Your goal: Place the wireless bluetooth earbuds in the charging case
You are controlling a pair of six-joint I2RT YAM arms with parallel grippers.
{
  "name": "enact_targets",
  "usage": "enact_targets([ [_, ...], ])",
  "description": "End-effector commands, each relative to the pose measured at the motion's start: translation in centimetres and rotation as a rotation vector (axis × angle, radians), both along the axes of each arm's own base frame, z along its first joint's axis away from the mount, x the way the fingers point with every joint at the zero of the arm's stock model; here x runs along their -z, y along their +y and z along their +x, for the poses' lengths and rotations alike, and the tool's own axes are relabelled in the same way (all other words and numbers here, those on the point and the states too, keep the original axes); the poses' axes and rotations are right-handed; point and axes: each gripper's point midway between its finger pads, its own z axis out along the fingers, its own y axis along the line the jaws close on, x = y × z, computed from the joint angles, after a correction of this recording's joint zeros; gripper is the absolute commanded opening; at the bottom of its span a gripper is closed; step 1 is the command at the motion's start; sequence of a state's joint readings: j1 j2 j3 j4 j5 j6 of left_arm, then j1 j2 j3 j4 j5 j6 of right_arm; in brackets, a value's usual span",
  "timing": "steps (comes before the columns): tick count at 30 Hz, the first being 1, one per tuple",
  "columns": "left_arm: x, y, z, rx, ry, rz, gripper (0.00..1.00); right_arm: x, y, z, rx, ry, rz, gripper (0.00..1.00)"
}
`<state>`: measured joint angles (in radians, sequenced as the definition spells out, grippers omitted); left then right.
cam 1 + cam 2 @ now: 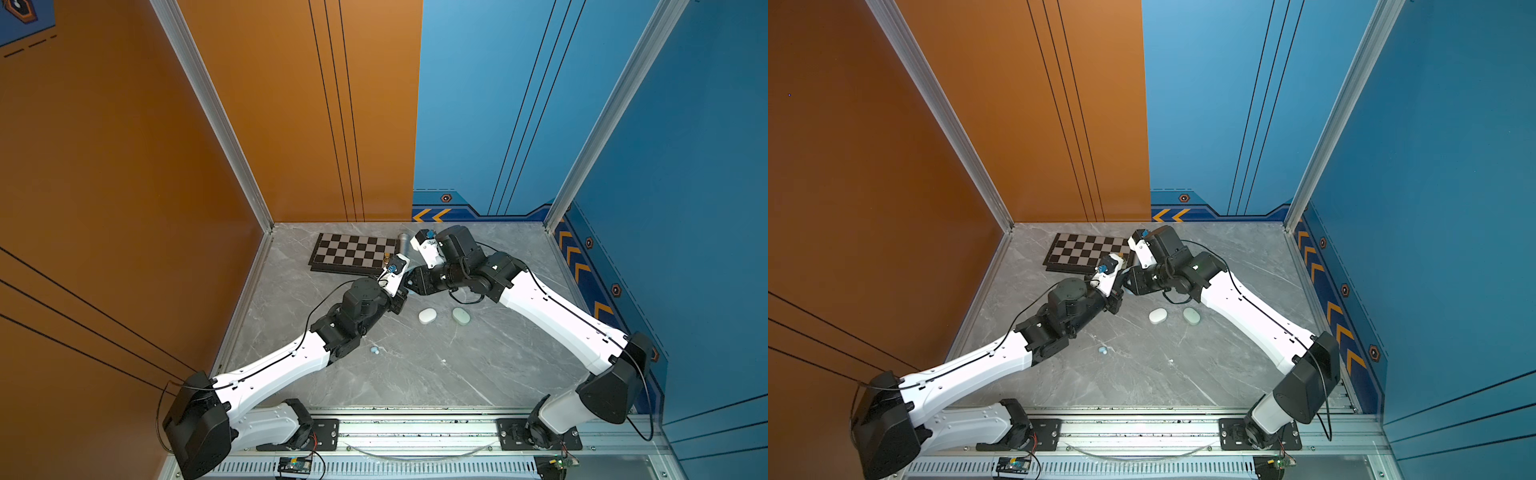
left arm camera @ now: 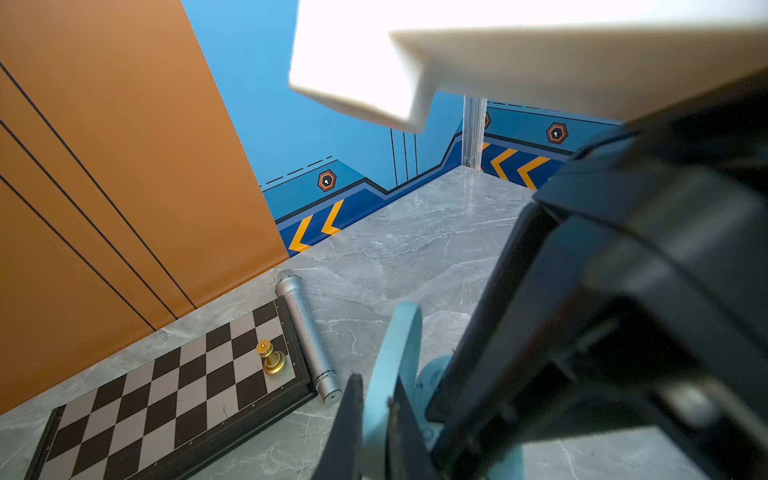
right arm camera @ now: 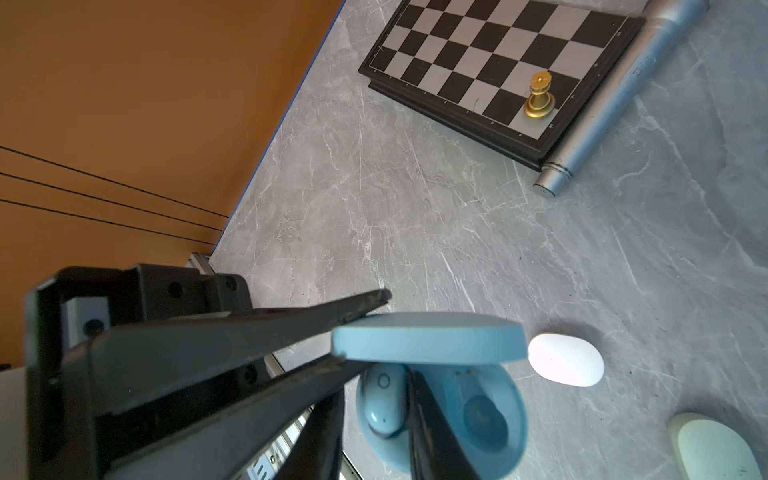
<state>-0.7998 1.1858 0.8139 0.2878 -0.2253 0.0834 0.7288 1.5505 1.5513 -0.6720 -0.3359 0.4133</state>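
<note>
Your right wrist view alone shows an earbud point(image 3: 382, 399) seated just past the left gripper, which pinches the lid point(image 3: 428, 336); the right gripper is still part open at the charging case point(image 3: 486, 419).

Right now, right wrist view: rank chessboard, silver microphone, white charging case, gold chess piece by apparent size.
1. chessboard, though cut by the frame edge
2. silver microphone, also cut off
3. white charging case, nearer the camera, so it looks bigger than it is
4. gold chess piece, clearly smallest
</note>
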Motion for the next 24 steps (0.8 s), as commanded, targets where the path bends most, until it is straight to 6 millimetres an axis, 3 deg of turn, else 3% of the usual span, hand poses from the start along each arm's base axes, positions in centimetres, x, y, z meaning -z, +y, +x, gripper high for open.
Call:
enact_targets([
  [1,-1.6,-0.1,-0.3,0.003,-0.038,-0.025,0.00,-1.6,-0.1,0.1,0.018,-0.028,0.020,0.29],
  [9,-1.7,0.0,-0.5,0.004,-0.040,-0.027,0.00,-1.7,-0.2,0.2,0.023,-0.038,0.016,0.29],
  [14,-1.8,0.2,-0.6,0.003,-0.044,-0.031,0.00,-2.4,-1.3,0.9,0.066,-0.071,0.008,0.31],
  [22,-1.9,1.1,-1.1,-0.005,-0.051,-0.032,0.00,-5.8,-3.4,1.2,0.113,-0.194,0.014,0.33],
  [24,-1.9,1.6,-1.3,-0.012,-0.051,-0.028,0.00,-7.0,-4.7,1.7,0.142,-0.233,0.024,0.32],
])
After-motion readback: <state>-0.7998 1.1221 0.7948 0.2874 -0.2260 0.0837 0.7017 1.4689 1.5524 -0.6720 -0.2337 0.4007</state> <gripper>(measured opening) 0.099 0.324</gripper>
